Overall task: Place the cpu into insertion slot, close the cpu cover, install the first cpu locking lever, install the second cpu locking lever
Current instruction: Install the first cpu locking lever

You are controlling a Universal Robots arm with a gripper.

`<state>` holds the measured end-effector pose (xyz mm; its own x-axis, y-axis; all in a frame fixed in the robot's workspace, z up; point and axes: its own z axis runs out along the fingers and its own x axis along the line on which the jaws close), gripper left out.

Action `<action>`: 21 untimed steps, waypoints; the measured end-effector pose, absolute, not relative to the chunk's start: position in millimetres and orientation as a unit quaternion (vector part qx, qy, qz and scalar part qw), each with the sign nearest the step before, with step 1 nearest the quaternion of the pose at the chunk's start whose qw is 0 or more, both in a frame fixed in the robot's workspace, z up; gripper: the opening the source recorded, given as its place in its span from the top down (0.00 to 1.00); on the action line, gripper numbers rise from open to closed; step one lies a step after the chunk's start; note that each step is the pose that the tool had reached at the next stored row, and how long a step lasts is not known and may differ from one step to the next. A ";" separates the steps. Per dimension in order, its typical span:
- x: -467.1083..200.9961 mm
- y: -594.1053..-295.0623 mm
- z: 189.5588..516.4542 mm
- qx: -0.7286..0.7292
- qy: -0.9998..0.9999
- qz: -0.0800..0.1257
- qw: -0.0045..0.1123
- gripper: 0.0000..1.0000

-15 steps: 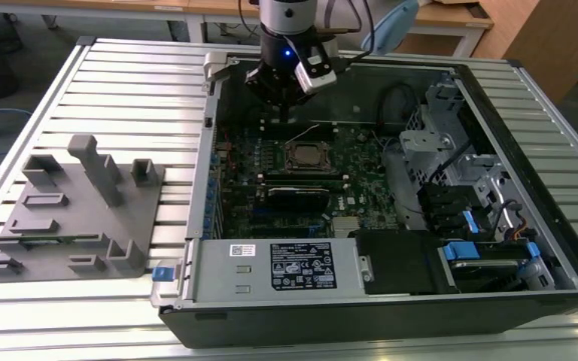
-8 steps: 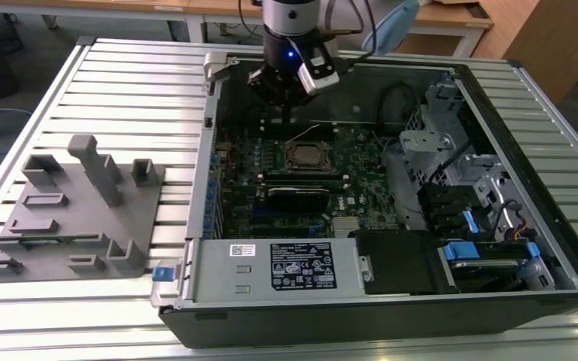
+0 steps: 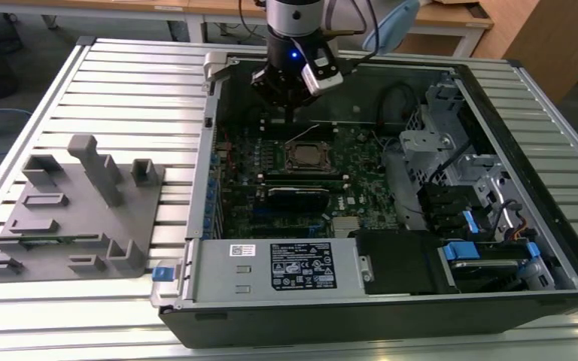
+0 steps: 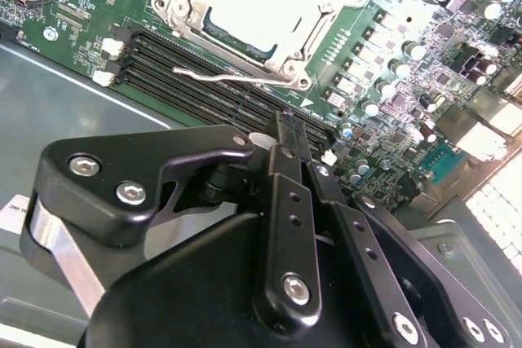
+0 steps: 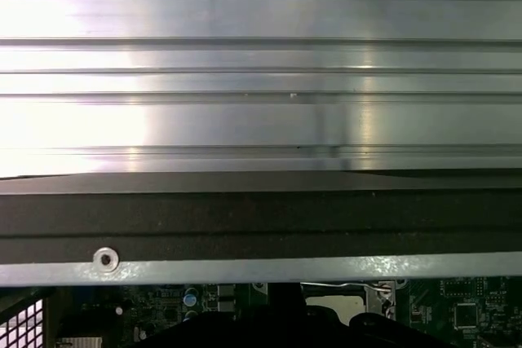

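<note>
Closed claw (image 4: 285, 124) is how I read it: in the second wrist view the two fingers meet at their tips, with nothing between them. The cpu (image 4: 257, 2) already sits in the insertion slot (image 3: 306, 167), and the cpu cover (image 4: 326, 6) looks to be lying flat around it, so I judge those two steps done. The step in hand seems to be the locking levers. One thin wire lever (image 4: 232, 77) stands loose along the socket's edge, not latched. Latching it calls for a narrow, well-aimed contact on that rod, a push down and a tuck under its catch, while staying off the long black memory slots (image 4: 163, 59) just beside it. The arm drops steeply into the open computer case (image 3: 530, 188), wrist pointing down, its tips hovering near the lever but apart from it.
</note>
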<state>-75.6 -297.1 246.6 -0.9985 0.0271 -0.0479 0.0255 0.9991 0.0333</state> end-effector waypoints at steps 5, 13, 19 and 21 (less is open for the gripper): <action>-75.5 -297.1 245.9 0.013 0.999 0.016 0.024 0.90; -75.5 -297.1 244.9 0.013 0.999 0.016 0.024 0.90; -75.4 -297.1 243.7 0.013 0.999 0.016 0.024 0.90; -75.4 -297.1 243.6 0.013 0.999 0.016 0.024 0.90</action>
